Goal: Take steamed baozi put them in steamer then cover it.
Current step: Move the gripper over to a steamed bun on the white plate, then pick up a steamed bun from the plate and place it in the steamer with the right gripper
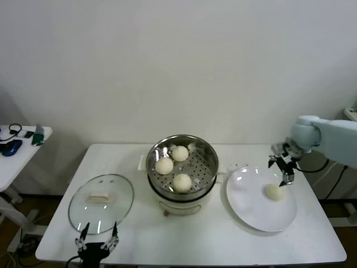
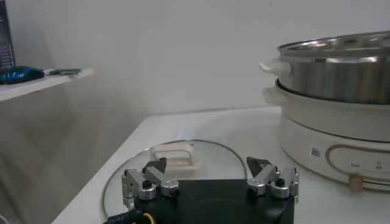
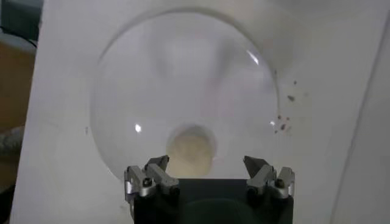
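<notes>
Three steamed baozi (image 1: 174,166) rest on the perforated tray of the steamer (image 1: 208,154), a shiny steel pot (image 2: 341,67) on a white base at the table's middle. A further cream-white baozi (image 1: 273,191) (image 3: 191,151) lies on a white plate (image 1: 251,206). My right gripper (image 1: 283,168) (image 3: 207,167) hangs open just above that bun, not touching it. The glass cover (image 1: 101,202) (image 2: 210,159) with its beige handle lies flat at the left. My left gripper (image 1: 98,239) (image 2: 209,169) stays open at the table's front edge, just in front of the cover.
A white side table (image 1: 22,146) with dark items stands at the far left. The right arm's cable hangs past the table's right edge. Bare tabletop (image 1: 184,234) lies in front of the steamer, and a few crumbs (image 3: 283,125) dot the table beside the plate.
</notes>
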`<state>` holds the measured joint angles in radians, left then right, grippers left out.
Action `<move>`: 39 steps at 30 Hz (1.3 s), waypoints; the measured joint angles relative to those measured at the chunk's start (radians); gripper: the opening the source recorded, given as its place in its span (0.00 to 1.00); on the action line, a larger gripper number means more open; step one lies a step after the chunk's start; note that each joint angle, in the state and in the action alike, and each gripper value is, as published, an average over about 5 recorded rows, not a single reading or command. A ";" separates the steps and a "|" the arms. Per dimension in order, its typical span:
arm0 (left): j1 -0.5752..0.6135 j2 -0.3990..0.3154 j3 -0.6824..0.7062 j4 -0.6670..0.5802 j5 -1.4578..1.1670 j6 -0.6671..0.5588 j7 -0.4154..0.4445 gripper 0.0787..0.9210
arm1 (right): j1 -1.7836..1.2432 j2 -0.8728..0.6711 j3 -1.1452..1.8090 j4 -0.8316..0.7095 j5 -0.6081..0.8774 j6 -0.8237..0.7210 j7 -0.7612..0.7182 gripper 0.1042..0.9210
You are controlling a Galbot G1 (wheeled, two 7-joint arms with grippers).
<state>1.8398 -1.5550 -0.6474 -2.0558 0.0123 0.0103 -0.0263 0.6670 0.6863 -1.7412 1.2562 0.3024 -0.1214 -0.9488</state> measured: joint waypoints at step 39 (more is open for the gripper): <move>0.013 -0.003 0.020 -0.007 0.022 -0.005 -0.007 0.88 | -0.218 0.011 0.221 -0.137 -0.075 -0.021 0.020 0.67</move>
<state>1.8523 -1.5581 -0.6277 -2.0631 0.0340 0.0057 -0.0333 0.4490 0.6977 -1.5203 1.1187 0.2270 -0.1428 -0.9290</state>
